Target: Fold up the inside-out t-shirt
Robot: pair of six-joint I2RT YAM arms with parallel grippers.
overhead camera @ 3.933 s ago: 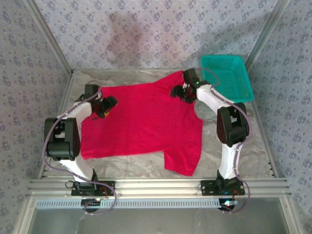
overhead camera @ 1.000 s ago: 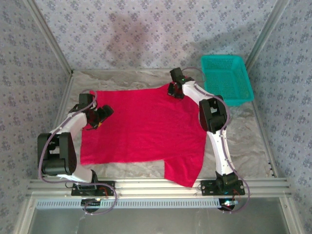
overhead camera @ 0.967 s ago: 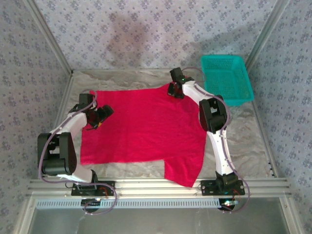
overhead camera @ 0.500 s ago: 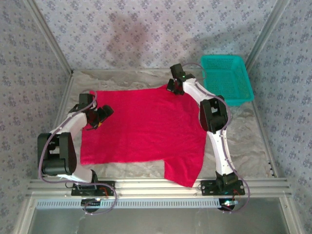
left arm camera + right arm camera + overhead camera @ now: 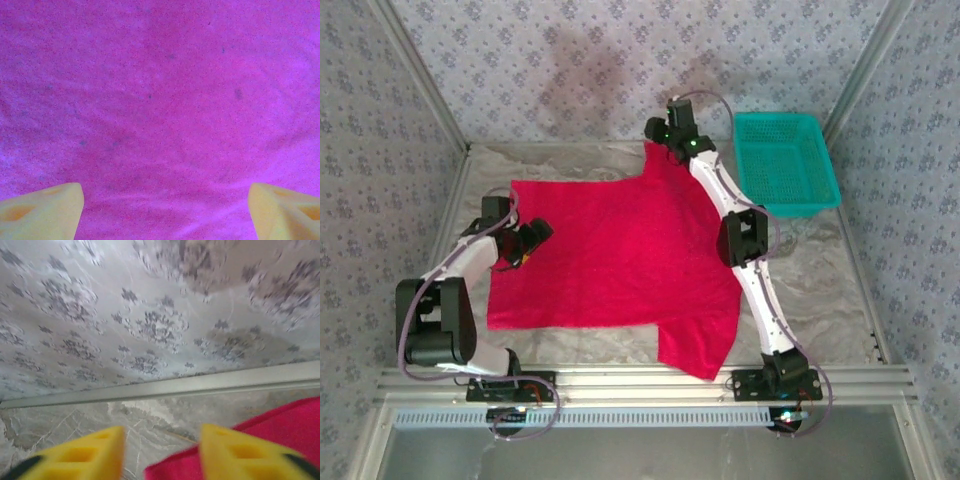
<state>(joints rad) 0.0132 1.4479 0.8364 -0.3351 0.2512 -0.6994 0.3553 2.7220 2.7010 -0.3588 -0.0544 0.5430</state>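
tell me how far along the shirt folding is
Done: the red t-shirt lies spread flat on the table, unfolded. In hand: the left pincer hangs open over its left side; the right pincer is open at its far edge, gripping nothing. Left: every fold.

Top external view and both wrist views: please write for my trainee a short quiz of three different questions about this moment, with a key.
1. True or false: the red t-shirt lies inside the teal basket.
2. Choose one. Under the left gripper is: A) red cloth, B) bare table, C) the basket.
3. Fill in: the jaws of the right gripper stand ____.
Key: 1 false, it is spread on the table; 2 A; 3 open.
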